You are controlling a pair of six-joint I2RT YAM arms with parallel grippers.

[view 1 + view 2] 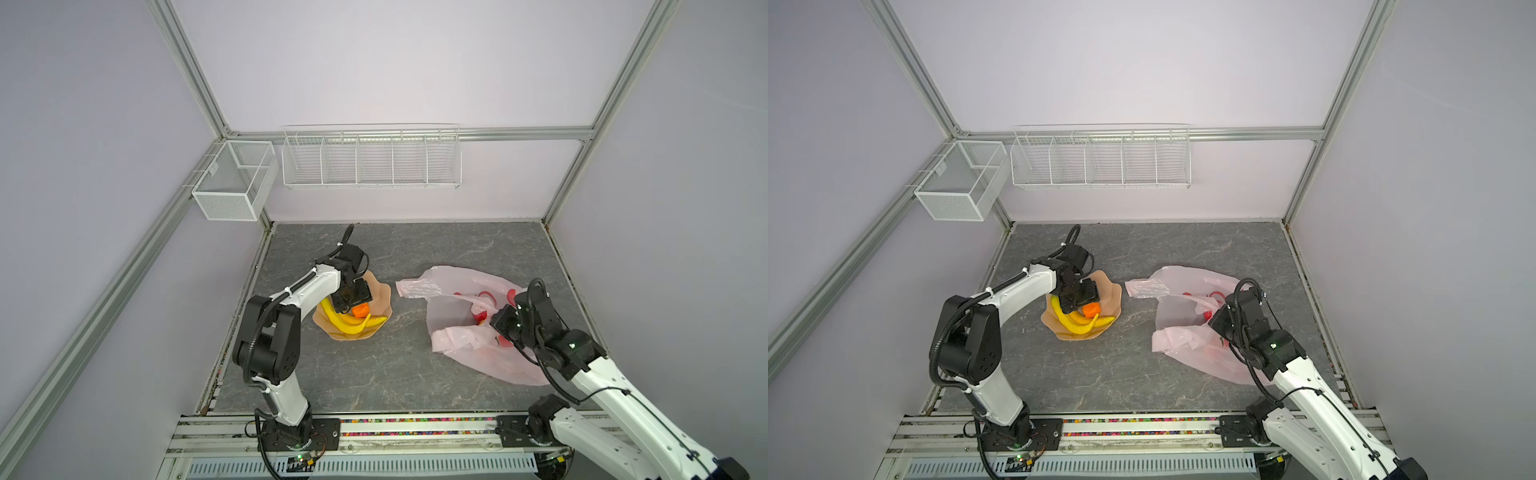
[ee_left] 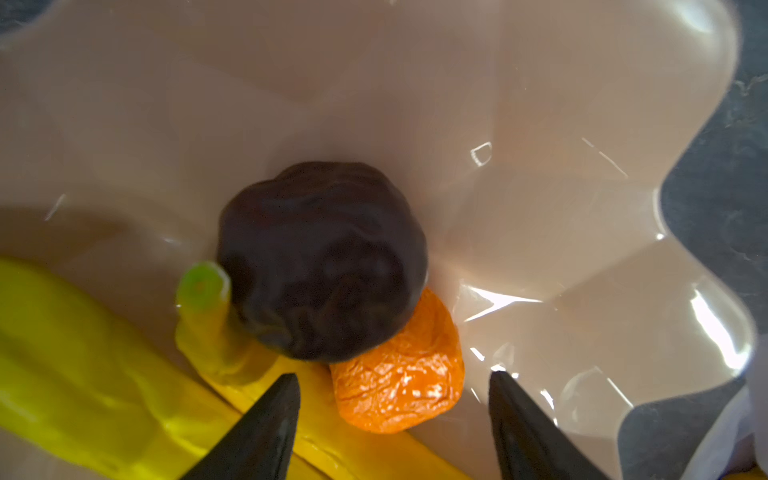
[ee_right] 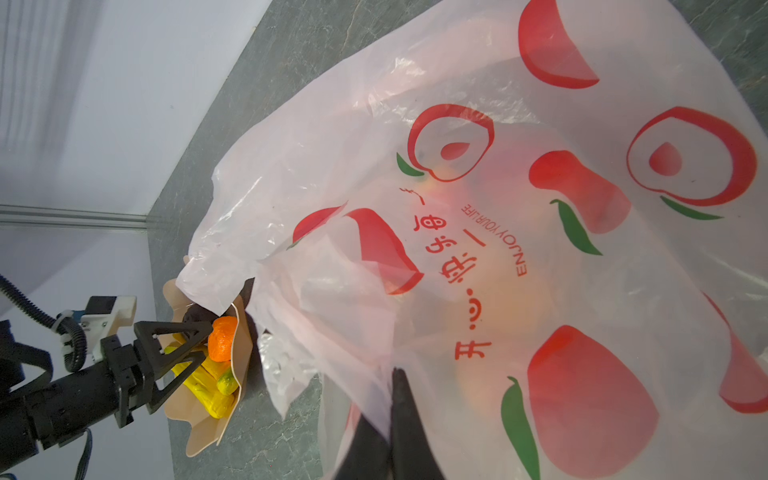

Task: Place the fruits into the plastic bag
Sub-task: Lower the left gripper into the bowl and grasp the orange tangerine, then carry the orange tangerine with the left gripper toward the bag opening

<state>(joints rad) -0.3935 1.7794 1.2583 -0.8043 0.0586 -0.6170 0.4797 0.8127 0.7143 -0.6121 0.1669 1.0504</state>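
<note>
one orange fruit between left claw tips (right claw pinches bag).

One bag, one dish, one orange fruit.

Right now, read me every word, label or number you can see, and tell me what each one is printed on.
"ENJOYYOURLIFE": red capitals run together on the plastic bag, seen in the right wrist view.
"开 · 心 ·": red brush characters beside it on the same bag; the characters that follow are too stylised to read surely.
In both top views the bag's print is too small to read; no other text is legible.
</note>
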